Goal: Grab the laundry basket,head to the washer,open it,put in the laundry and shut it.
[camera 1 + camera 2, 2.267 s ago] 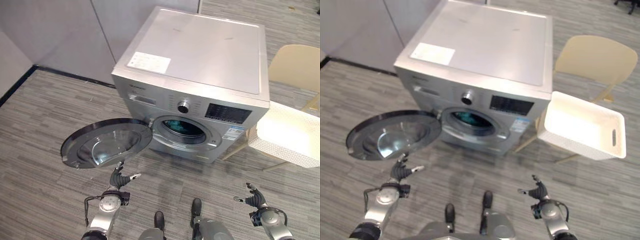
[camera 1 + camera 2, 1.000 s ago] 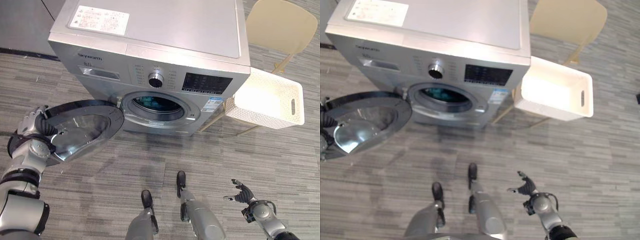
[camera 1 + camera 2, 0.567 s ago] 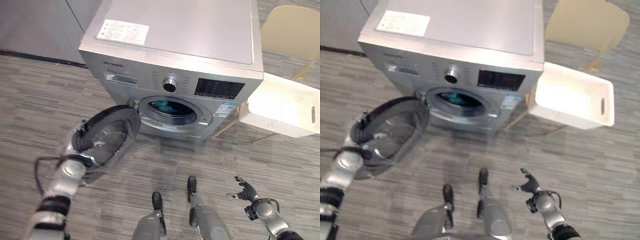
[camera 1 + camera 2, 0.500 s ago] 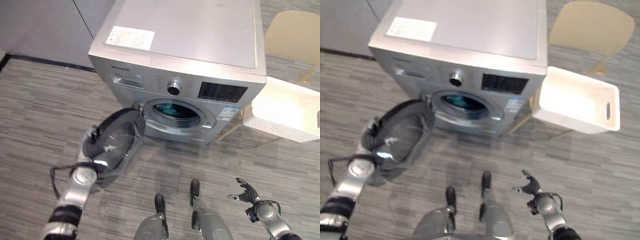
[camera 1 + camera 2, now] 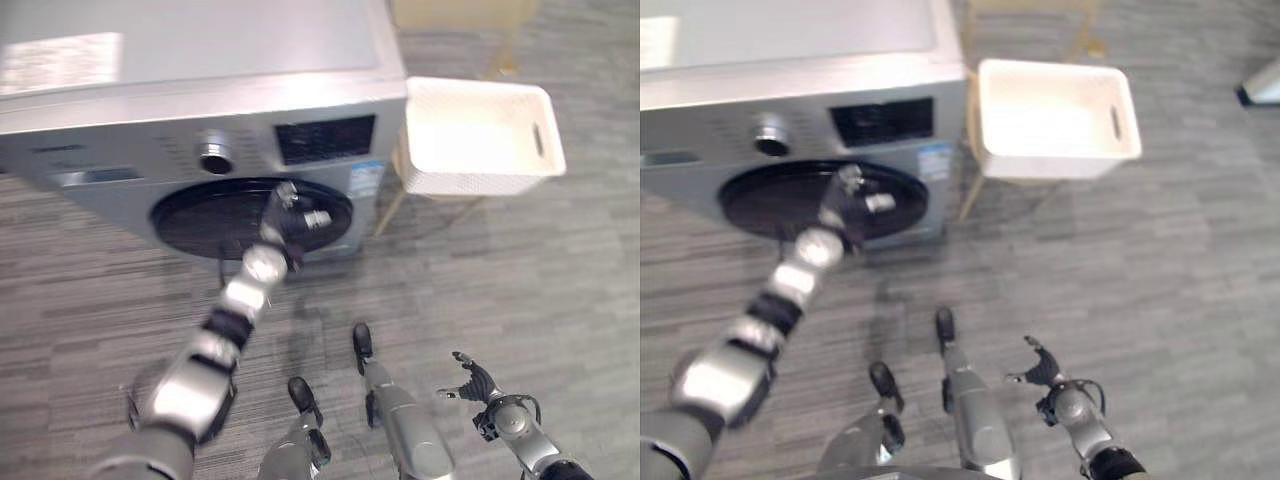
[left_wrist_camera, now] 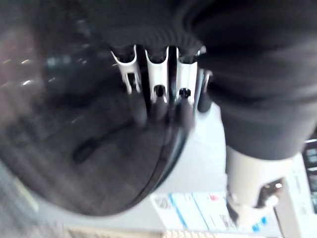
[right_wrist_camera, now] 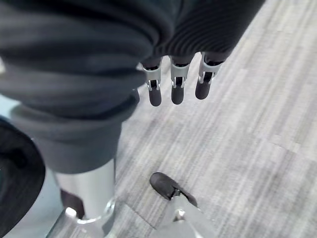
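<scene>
The round dark glass door (image 5: pixel 225 215) of the silver front-loading washer (image 5: pixel 150 110) is pressed flat by the straight fingers of the left hand (image 5: pixel 295 215), centre frame. The white perforated plastic laundry basket (image 5: pixel 478 135) is seen upper right on a beige chair (image 5: pixel 460 12). The right hand (image 5: pixel 478 385), lower right, is held relaxed over the grey striped floor (image 5: pixel 560 270), holding nothing.

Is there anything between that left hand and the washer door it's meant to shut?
Nothing visible. The left hand is already on the dark round door, which lies against the washer front. The right hand hangs low, away from it.
</scene>
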### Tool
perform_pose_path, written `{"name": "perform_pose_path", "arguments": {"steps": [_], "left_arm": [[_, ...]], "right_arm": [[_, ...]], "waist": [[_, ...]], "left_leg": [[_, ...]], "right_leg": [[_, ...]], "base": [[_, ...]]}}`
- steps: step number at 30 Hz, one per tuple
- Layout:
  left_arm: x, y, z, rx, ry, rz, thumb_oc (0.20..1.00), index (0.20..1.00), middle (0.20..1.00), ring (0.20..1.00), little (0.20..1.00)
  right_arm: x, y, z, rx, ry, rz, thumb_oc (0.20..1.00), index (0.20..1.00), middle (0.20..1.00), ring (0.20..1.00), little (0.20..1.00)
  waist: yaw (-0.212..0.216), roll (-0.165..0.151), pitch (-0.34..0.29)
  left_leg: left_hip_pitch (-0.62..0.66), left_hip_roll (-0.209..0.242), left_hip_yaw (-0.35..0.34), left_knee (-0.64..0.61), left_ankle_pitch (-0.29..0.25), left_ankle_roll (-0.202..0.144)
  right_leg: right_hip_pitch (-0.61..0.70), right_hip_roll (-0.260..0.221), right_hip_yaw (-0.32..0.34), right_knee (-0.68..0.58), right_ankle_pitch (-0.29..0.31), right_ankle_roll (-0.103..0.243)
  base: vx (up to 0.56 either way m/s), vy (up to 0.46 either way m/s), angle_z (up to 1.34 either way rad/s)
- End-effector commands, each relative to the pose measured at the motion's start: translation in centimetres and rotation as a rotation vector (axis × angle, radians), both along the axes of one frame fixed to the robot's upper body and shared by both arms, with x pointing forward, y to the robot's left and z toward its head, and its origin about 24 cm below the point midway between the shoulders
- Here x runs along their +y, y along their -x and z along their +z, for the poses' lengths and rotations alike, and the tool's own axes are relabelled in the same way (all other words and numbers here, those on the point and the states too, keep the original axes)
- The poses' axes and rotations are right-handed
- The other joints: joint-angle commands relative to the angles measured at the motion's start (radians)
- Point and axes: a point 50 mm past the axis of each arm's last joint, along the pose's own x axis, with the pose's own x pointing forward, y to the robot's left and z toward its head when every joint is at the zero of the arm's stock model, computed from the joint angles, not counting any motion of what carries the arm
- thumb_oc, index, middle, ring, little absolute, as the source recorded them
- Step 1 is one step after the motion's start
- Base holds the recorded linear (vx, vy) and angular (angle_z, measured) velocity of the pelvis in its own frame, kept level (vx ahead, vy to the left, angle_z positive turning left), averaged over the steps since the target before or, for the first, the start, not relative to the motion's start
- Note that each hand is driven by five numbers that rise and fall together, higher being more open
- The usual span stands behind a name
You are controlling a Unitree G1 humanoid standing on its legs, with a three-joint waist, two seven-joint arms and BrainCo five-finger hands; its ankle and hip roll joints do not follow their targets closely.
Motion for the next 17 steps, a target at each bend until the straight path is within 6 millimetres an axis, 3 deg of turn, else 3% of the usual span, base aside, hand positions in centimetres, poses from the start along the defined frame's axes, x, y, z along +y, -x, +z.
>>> {"name": "perform_pose_path", "arguments": {"steps": [1,3,6,8,10,11,12,13,15,17], "left_arm": [[5.7,1.5,-0.8,-0.063,-0.101,0.212,1.000,1.000,1.000,1.000,1.000],[6.3,2.5,-1.5,-0.065,-0.137,0.200,1.000,1.000,1.000,1.000,1.000],[4.9,6.9,-6.3,0.013,-0.080,0.098,1.000,1.000,1.000,1.000,1.000],[5.2,9.6,-8.7,0.079,0.008,0.094,1.000,1.000,1.000,1.000,1.000],[5.6,11.6,-10.7,0.145,0.096,0.124,1.000,1.000,1.000,1.000,1.000],[6.8,14.6,-13.7,0.273,0.086,0.173,1.000,1.000,1.000,1.000,1.000],[7.1,15.6,-14.7,0.318,0.090,0.193,1.000,1.000,1.000,1.000,1.000],[8.1,17.8,-17.0,0.433,0.055,0.237,1.000,1.000,1.000,1.000,1.000],[8.4,19.0,-18.0,0.488,0.056,0.262,1.000,1.000,1.000,1.000,1.000],[9.2,21.5,-20.0,0.595,0.053,0.320,1.000,1.000,1.000,1.000,1.000]], "right_arm": [[-1.6,-1.4,1.6,-0.095,0.019,-0.038,1.000,1.000,1.000,1.000,1.000],[-1.9,-1.0,1.5,-0.091,0.006,-0.062,1.000,1.000,1.000,1.000,1.000],[-2.6,-0.4,1.2,-0.078,-0.001,-0.111,1.000,1.000,1.000,1.000,1.000],[-3.0,-0.1,1.1,-0.072,-0.005,-0.135,1.000,1.000,1.000,1.000,1.000],[-3.2,-0.1,1.1,-0.070,-0.004,-0.154,1.000,1.000,1.000,1.000,1.000],[-3.6,-0.1,1.0,-0.071,-0.004,-0.193,1.000,1.000,1.000,1.000,1.000],[-3.7,-0.1,1.1,-0.074,-0.008,-0.204,1.000,1.000,1.000,1.000,1.000],[-3.8,-0.2,1.1,-0.086,-0.030,-0.237,1.000,1.000,1.000,1.000,1.000],[-3.8,-0.2,1.1,-0.088,-0.038,-0.247,1.000,1.000,1.000,1.000,1.000],[-3.8,-0.2,1.2,-0.097,-0.056,-0.265,1.000,1.000,1.000,1.000,1.000]], "waist": [[0.053,0.021,-0.020],[0.061,0.025,-0.026],[0.094,0.036,-0.069],[0.113,0.038,-0.090],[0.128,0.040,-0.108],[0.145,0.043,-0.133],[0.148,0.044,-0.139],[0.153,0.047,-0.154],[0.155,0.048,-0.159],[0.163,0.049,-0.171]], "left_leg": [[-0.062,0.003,-0.121,0.019,0.018,-0.013],[-0.049,0.003,-0.128,0.012,0.017,-0.016],[0.000,-0.001,-0.155,-0.007,0.014,-0.018],[0.031,-0.005,-0.167,-0.018,0.013,-0.019],[0.052,-0.006,-0.177,-0.030,0.015,-0.020],[0.082,-0.008,-0.191,-0.037,0.014,-0.020],[0.091,-0.009,-0.195,-0.038,0.013,-0.020],[0.110,-0.011,-0.202,-0.038,0.009,-0.019],[0.121,-0.013,-0.205,-0.038,0.007,-0.018],[0.139,-0.014,-0.210,-0.037,0.001,-0.017]], "right_leg": [[0.076,-0.017,0.042,0.068,-0.150,0.071],[0.089,-0.017,0.038,0.060,-0.151,0.070],[0.157,-0.013,0.014,0.027,-0.163,0.062],[0.203,-0.012,0.001,0.008,-0.169,0.062],[0.230,-0.011,-0.006,-0.003,-0.173,0.061],[0.271,-0.010,-0.021,-0.011,-0.182,0.059],[0.283,-0.010,-0.024,-0.013,-0.185,0.059],[0.306,-0.012,-0.030,-0.015,-0.191,0.058],[0.316,-0.012,-0.032,-0.015,-0.193,0.057],[0.336,-0.012,-0.037,-0.014,-0.200,0.056]], "base": [[0.01,-0.041,-0.39],[0.01,-0.055,-0.13],[0.05,-0.079,0.33],[0.07,-0.070,0.46],[0.07,-0.071,0.32],[0.09,-0.065,0.31],[0.11,-0.051,0.30],[0.09,-0.008,0.28],[0.06,-0.002,0.13],[0.06,0.001,0.02]]}}
